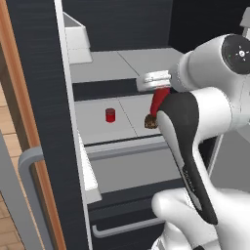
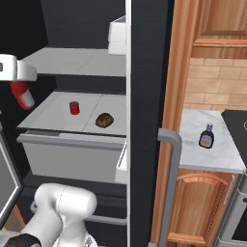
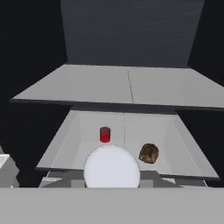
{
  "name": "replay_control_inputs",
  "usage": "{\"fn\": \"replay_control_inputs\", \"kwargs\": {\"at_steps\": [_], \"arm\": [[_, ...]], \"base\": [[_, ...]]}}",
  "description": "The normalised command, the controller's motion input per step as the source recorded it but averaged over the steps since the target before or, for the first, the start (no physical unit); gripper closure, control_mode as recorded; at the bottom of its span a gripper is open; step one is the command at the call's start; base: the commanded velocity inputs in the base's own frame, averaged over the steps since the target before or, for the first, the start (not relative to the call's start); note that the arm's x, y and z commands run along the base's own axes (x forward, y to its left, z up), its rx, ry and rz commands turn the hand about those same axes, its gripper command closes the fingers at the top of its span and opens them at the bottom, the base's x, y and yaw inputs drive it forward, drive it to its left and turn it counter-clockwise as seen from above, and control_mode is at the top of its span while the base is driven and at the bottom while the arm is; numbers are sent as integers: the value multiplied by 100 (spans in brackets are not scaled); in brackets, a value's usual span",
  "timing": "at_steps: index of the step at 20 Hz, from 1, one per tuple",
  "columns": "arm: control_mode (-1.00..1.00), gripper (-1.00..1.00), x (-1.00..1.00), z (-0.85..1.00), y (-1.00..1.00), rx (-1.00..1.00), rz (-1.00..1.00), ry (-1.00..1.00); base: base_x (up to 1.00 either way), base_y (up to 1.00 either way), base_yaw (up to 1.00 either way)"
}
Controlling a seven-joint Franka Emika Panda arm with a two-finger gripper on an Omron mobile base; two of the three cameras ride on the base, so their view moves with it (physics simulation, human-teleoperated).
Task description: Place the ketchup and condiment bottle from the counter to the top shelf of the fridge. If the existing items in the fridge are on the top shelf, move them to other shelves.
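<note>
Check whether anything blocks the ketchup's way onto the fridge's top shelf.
Nothing visible does. The claw holds the ketchup in front of the open fridge, below the top shelf, which lies bare. The red can and brown lump sit on the lower shelf.

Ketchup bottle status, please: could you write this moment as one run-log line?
claw: shut on ketchup bottle | position: front of open fridge | red can: lower shelf | condiment bottle: on counter

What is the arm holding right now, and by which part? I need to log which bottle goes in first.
The ketchup bottle, a red bottle hanging cap-up. The gripper holds its upper end, its cap.
</note>
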Motion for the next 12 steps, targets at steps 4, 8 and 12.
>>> {"fn": "replay_control_inputs", "kwargs": {"at_steps": [4, 8, 12], "arm": [[-100, 100, 100, 27, 1, 0, -7, 0], [-100, 100, 100, 21, 0, 0, -7, 0], [-100, 100, 100, 19, 0, 0, -7, 0]], "base": [[0, 0, 0], [0, 0, 0], [0, 0, 0]]}}
